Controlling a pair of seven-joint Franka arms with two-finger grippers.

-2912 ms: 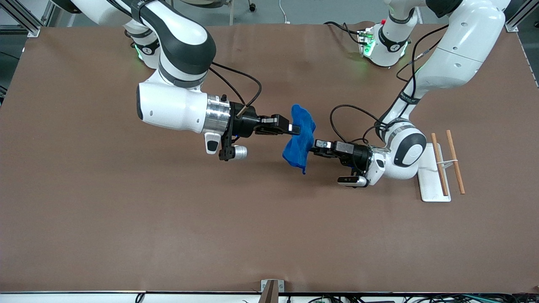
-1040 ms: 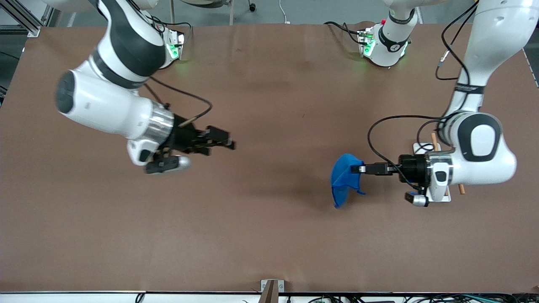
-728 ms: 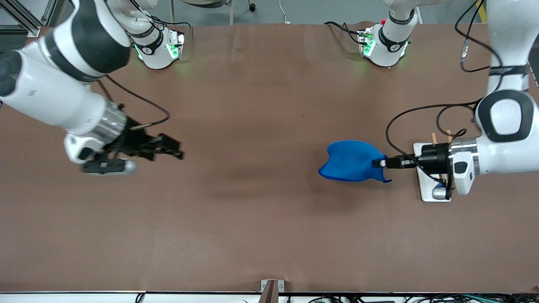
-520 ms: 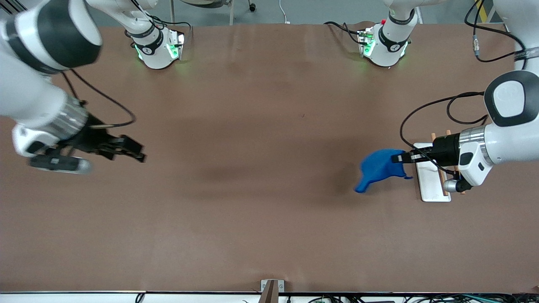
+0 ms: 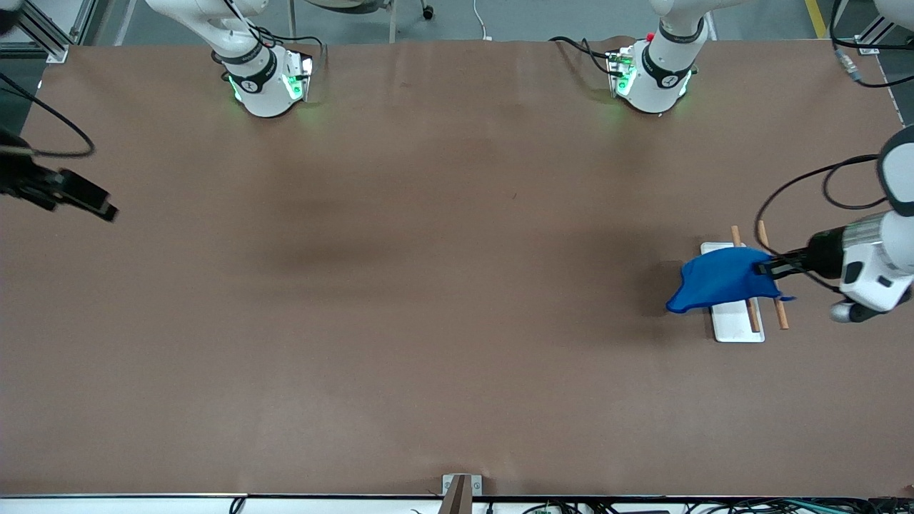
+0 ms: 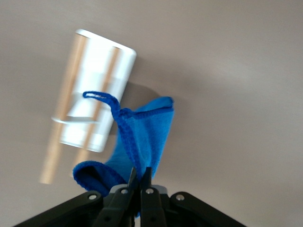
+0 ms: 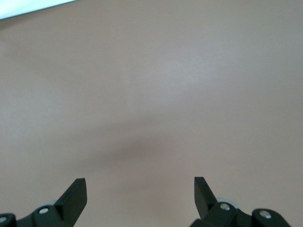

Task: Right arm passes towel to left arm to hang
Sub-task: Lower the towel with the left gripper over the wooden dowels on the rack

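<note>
Front view: the left gripper (image 5: 765, 268) is closed on one edge of the towel (image 5: 721, 287), holding it in the air over the rack (image 5: 735, 320), a white base plate carrying two wooden rods (image 5: 781, 314). The towel covers most of the plate and the middle of both rods; only the rod ends and the plate's edge nearer the front camera show. Most of the left arm (image 5: 875, 264) is cut off at the frame edge.

Left wrist view: the fingertips (image 6: 140, 182) are pressed together on the towel's (image 6: 142, 137) hem, and the corner loop (image 6: 100, 96) stands clear of the cloth. The rack (image 6: 97, 90) appears smeared, but its rods are plain to see.

The right gripper (image 5: 86, 198) sits over the table (image 5: 428, 285) edge at the right arm's end; its arm is almost wholly out of frame. Right wrist view: the fingers (image 7: 75, 195) are spread wide apart, holding nothing, with only bare table surface (image 7: 156, 94) between them.
</note>
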